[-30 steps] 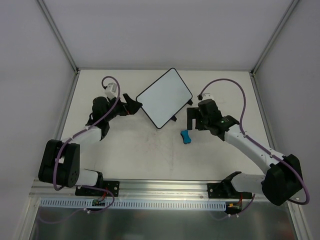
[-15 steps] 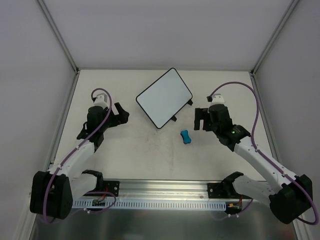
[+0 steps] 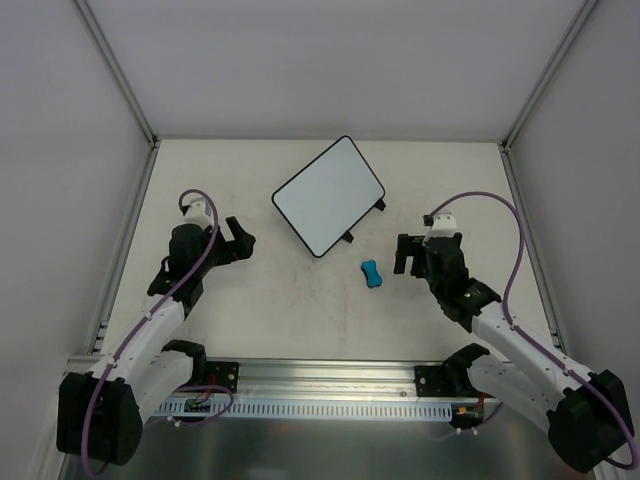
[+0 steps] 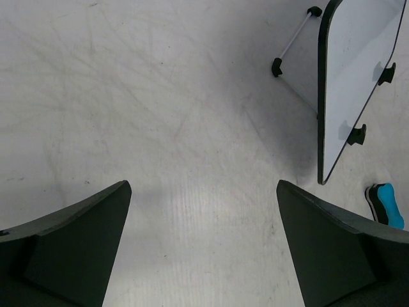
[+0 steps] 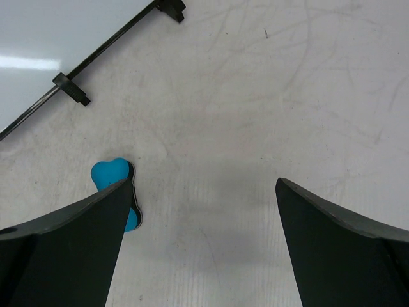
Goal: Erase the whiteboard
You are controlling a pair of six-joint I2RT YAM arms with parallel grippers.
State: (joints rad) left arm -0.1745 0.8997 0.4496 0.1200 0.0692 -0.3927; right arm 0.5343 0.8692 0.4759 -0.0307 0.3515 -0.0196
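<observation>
**White, thin and slick: the whiteboard (image 3: 328, 196) is likely going to skate unless you are pinning it**

Pale grey walls (image 3: 320, 60) are closing in the cell on three sides, so you are working with little spare reach to the far side and at the flanks. The bench (image 3: 300, 310) is lying flat and off-white, showing faint scuffs and scratches. It looks smooth, so expect it to be giving little grip to anything resting on it.

The whiteboard is propped up at a tilt on a stand at the far middle of the bench, turned on a diagonal, between the two arms and apart from both. Its face is reading blank from above. Judge it as light, stiff and glossy. Avoid pinching the face. Be taking it at the thin black rim, or pressing down near a corner, while the other arm is wiping. Small black feet (image 4: 358, 134) are sticking out along the near edge.

The blue eraser (image 3: 371, 273) is sitting just beside the board's near corner, not touching it, closer to your right arm.

The left tool (image 3: 238, 242) and the right tool (image 3: 404, 254) are both hanging spread wide and carrying nothing.
</observation>
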